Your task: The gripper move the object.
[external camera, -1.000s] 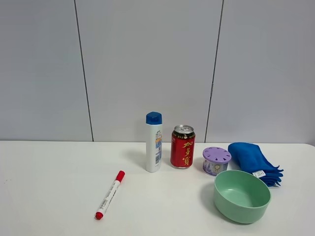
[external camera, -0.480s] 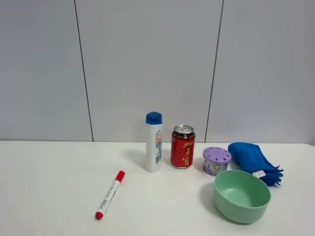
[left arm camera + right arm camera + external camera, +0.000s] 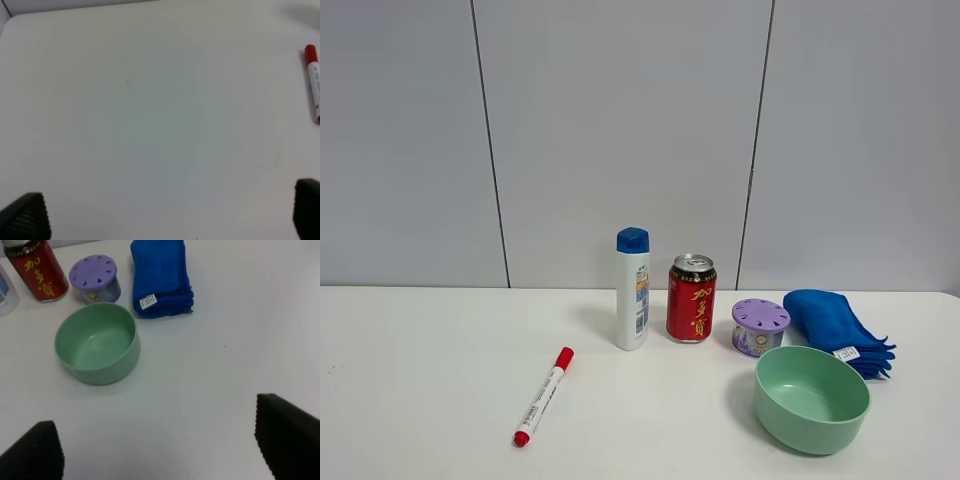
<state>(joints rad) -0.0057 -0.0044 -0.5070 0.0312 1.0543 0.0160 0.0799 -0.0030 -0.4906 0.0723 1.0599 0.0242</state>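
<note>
Here the blue cloth (image 3: 161,277) lies beside the green bowl (image 3: 97,342); right pincer (image 3: 160,447) spread, empty; left pincer (image 3: 165,215) likewise.

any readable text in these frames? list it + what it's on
"加多宝": gold characters on the red can, also seen from the right wrist view.
White bottle: printed label, too small to read.
Blue cloth: white tag, print too small to read.
Red marker: barrel print too small to read.
Purple container: label unreadable.
</note>
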